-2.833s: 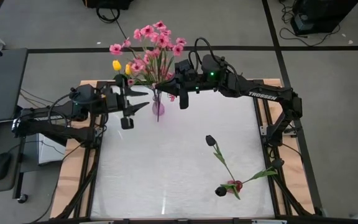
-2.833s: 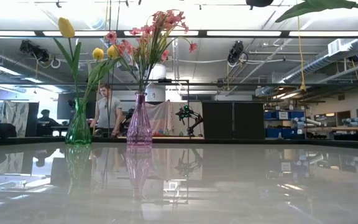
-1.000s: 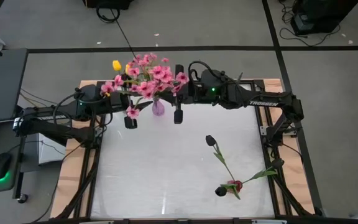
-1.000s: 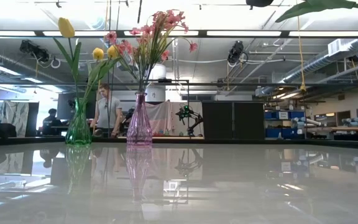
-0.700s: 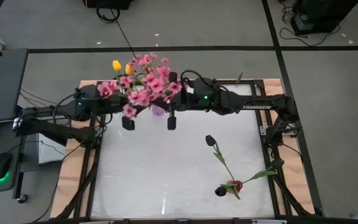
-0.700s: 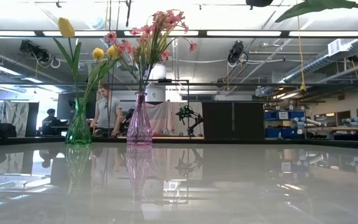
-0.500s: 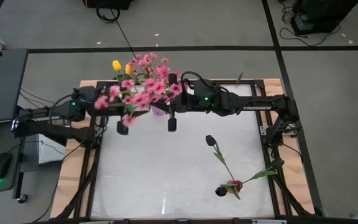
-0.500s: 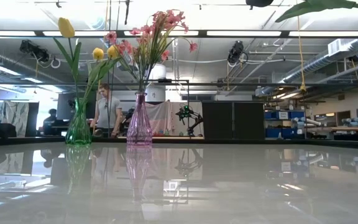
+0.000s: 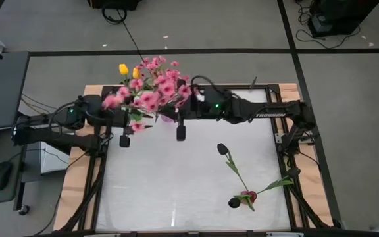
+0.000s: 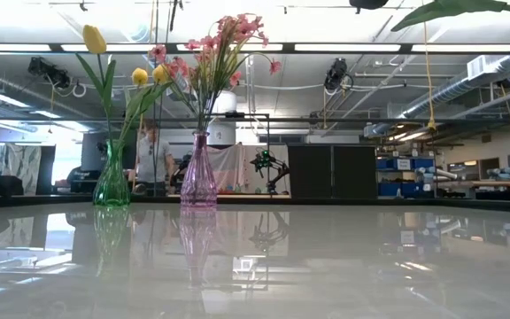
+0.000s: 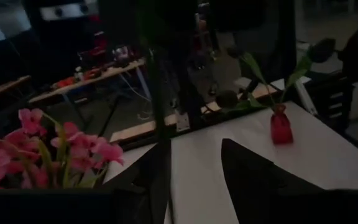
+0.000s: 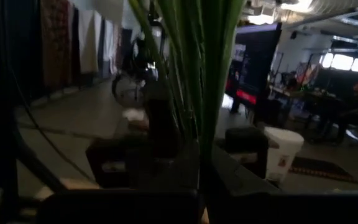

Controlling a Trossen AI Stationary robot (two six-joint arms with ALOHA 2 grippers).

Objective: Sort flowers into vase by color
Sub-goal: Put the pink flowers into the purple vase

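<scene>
A spray of pink flowers (image 9: pixel 149 99) stands up from my right gripper (image 9: pixel 176 117), and its blossoms hide the fingers from above. Its green stems (image 12: pixel 197 74) fill the right wrist view. More pink flowers (image 10: pixel 215 53) stand in the purple vase (image 10: pixel 198 173), and yellow tulips (image 10: pixel 94 39) in the green vase (image 10: pixel 112 177). Dark tulips (image 9: pixel 222 149) lean out of a small red vase (image 9: pixel 247 195). My left gripper (image 11: pixel 194 149) is open, level, left of the pink spray (image 11: pixel 73 146), and touches nothing. My right gripper is shut on the pink spray's green stems (image 12: pixel 199 134), low on them. It comes in level from the table's right, with its fingers across the stems. The stems stand upright, with the blossoms above the gripper. The contact itself is dark, and I cannot tell where the stem ends are.
Both glass vases stand close together at the table's far edge, the purple vase (image 9: pixel 168 118) just beside my right gripper. The red vase (image 11: pixel 281 124) with its dark tulips stands near the near right corner. The white table top (image 9: pixel 163 184) between them is bare.
My right gripper has moved a little toward the table's left and near edge, carrying the pink spray with it; the blossoms now lie farther left over my left arm. My left gripper has drawn back toward the table's left edge. The flowers in the vases have kept still.
</scene>
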